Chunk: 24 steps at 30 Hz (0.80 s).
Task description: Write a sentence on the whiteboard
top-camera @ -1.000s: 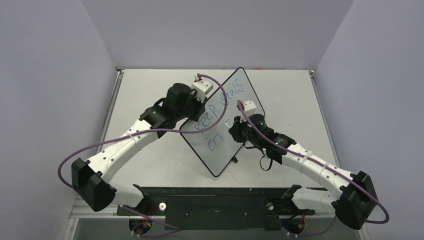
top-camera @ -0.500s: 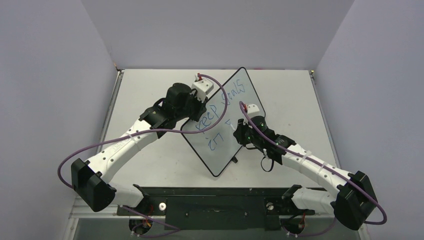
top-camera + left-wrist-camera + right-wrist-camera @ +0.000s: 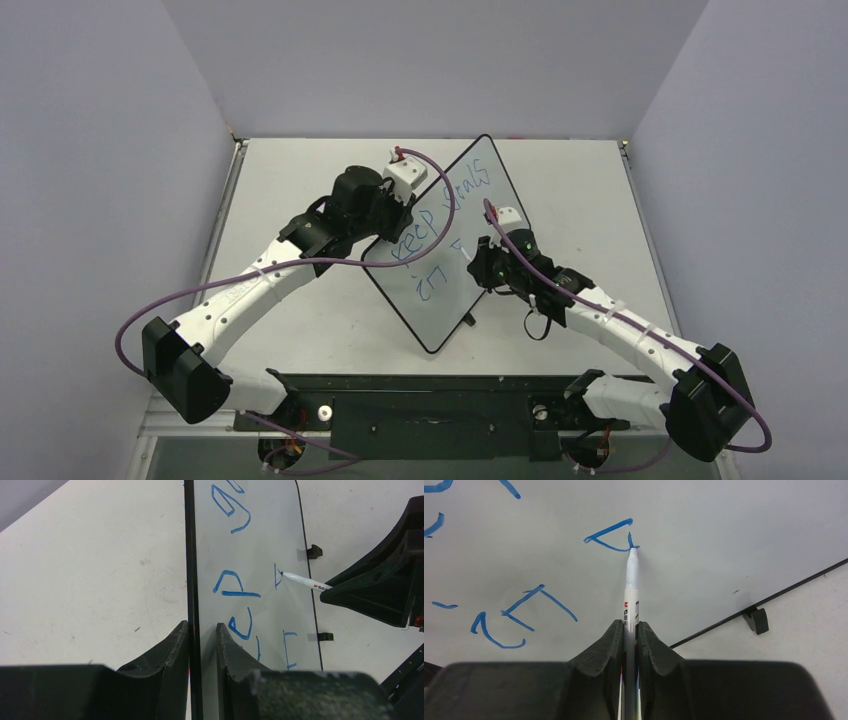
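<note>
- The whiteboard (image 3: 432, 322) sits cornerwise in the middle of the table (image 3: 300, 180), one corner toward the back wall and one toward the arm bases.
- The left gripper (image 3: 200, 628) has its fingers clamped on the board's black-rimmed left edge, one finger on each side of the rim.
- The right gripper (image 3: 630, 626) has its fingers pressed together on a white marker (image 3: 631, 580). The marker's tip touches the board at the end of a blue stroke.
- The sentence (image 3: 440, 212) is uneven blue lettering in two lines. The upper line reads about "keep goals"; the lower line has only a few letters.
- Two small black clip feet (image 3: 314, 551) stick out from the board's right edge, beside the right gripper.
- Purple cables (image 3: 130, 330) loop off both arms, and one crosses over the board's left corner.
- The table is matt light grey with faint scuffs. Pale lavender walls (image 3: 430, 60) close it in on three sides, and a black base rail (image 3: 430, 402) runs along the near edge.
</note>
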Each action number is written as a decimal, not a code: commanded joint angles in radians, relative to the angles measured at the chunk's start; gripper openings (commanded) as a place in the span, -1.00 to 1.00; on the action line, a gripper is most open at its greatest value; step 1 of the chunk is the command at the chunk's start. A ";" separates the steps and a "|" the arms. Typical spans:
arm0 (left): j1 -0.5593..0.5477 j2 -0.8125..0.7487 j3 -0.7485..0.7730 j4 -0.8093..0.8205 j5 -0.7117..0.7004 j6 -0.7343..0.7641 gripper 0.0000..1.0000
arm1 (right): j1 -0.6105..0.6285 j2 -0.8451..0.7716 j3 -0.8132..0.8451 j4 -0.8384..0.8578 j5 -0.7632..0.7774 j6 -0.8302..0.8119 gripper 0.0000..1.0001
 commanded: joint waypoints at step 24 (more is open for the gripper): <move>-0.041 -0.010 -0.028 -0.104 0.083 0.031 -1.00 | -0.002 -0.061 0.062 -0.057 -0.233 0.038 -1.00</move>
